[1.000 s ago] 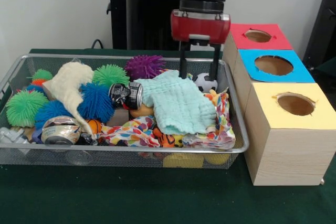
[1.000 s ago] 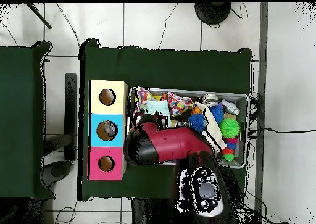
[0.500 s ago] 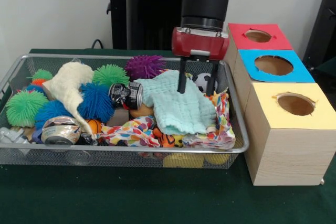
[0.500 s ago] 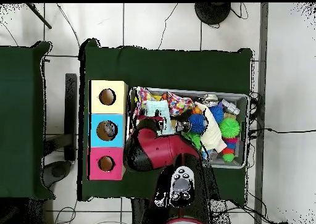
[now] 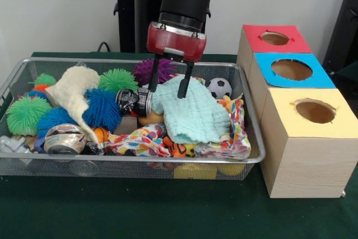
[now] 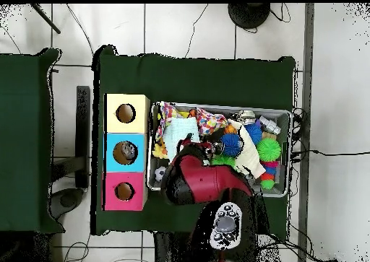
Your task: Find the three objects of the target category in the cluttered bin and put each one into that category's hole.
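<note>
The wire-mesh bin [image 5: 140,159] is full of toys and cloths; it also shows in the overhead view [image 6: 283,112]. A black printed can [image 5: 134,102] lies on its side near the bin's middle. A second can [image 5: 64,139] lies at the front left corner. I see no third can. My gripper [image 5: 166,90] is open and empty. It hangs over the left edge of a pale green cloth [image 5: 193,110], one finger just right of the black can. The blue-topped hole [image 5: 291,69] is the middle box on the right, also seen from overhead [image 6: 125,152].
The red-topped hole [image 5: 274,38] and the yellow-topped hole [image 5: 315,111] flank the blue one. Puff balls such as the purple one [image 5: 146,69], a soccer ball [image 5: 219,87], a cream cloth [image 5: 72,90] and a patterned cloth [image 5: 168,138] fill the bin. My arm [image 6: 199,183] covers part of it from overhead.
My gripper has moved left in the front view, from beside the soccer ball to the cloth's left edge next to the black can. It stays open and empty.
</note>
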